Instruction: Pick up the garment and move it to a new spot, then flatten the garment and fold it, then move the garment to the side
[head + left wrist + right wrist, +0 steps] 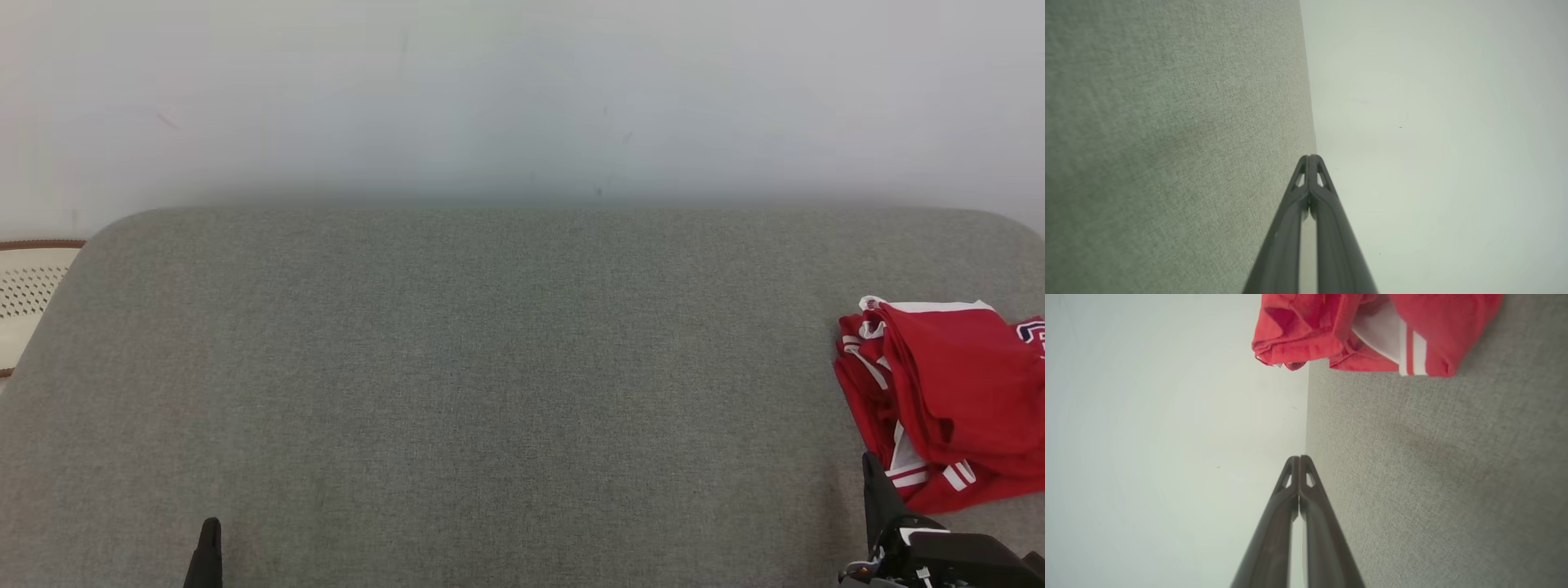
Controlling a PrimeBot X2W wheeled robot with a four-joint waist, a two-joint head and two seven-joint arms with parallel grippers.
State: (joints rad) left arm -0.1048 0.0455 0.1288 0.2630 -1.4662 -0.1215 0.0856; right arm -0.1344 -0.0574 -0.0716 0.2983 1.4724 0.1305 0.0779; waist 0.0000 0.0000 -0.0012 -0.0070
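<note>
Garment [947, 400], red with white stripes, lies bunched in loose layers at the right edge of the pad [490, 367]. That look fits either a heap awaiting pickup or a rough fold already set aside. A perforated basket [24, 302] sits off the left edge, well apart and out of the way. Left gripper [211, 531] rests closed and empty. Right gripper [872, 465], likewise pinched together on nothing, points toward the garment's near hem.
</note>
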